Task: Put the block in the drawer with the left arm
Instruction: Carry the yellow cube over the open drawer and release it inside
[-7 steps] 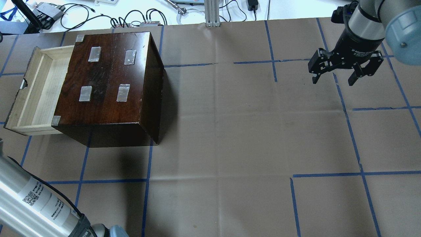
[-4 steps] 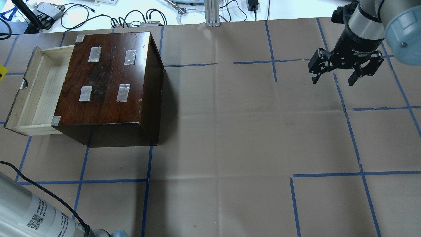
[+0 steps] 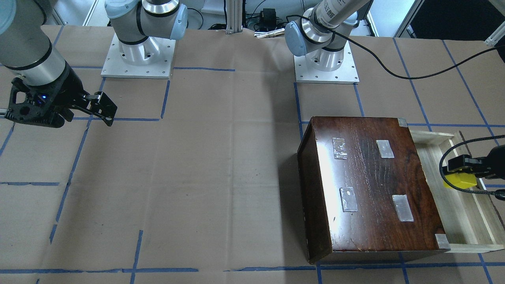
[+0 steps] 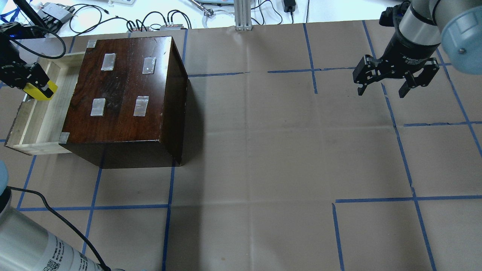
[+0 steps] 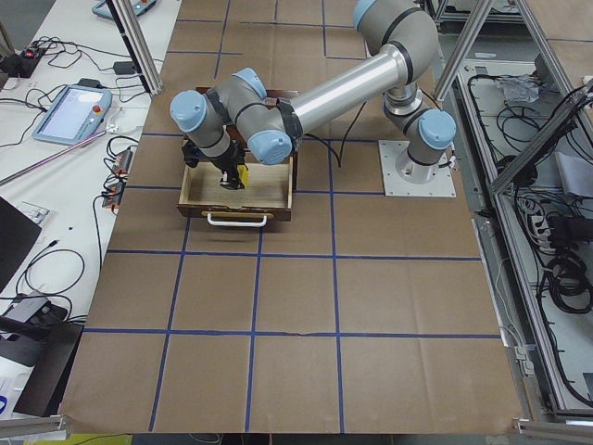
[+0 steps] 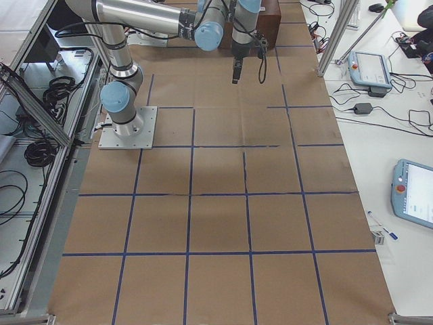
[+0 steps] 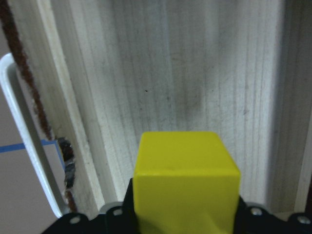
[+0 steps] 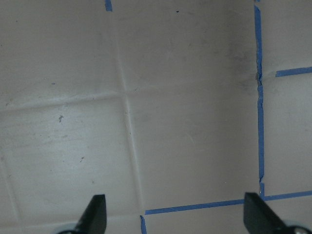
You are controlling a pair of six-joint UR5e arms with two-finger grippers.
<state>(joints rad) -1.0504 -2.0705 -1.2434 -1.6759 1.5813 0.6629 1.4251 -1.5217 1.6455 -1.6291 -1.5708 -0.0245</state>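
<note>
**Q:** What lies nearest, and how much room is there?

**A:** At the near left corner the left arm (image 4: pixel 22 241) enters, with one black cable (image 4: pixel 56 220) looping from it. Beyond it lies the table (image 4: pixel 263 158), covered in brown paper and gridded with blue tape (image 4: pixel 94 207). It runs open from the dark box (image 4: pixel 124 90) at the left to the right gripper (image 4: pixel 381 93) at the far right. These two are well apart.

**Q:** And the drawer's edges?

**A:** The drawer (image 4: pixel 35 128) stands drawn out from the box's left side. Its front board is outermost and bears one white handle (image 7: pixel 24 146). The left gripper (image 4: pixel 35 86) hangs over the drawer's far half, fingers clamped on the block (image 7: pixel 185 180). The block is between the front board and the box's edge, above the drawer floor. Whether it touches the floor cannot be told.

**Q:** The count?

**A:** There are two arms, two grippers, one block, one drawer and one box. The box top carries six grey tape patches (image 4: pixel 108 61): four oblongs and two corner pieces. The right gripper's fingers stand apart over the paper, beside a blue tape line.
</note>
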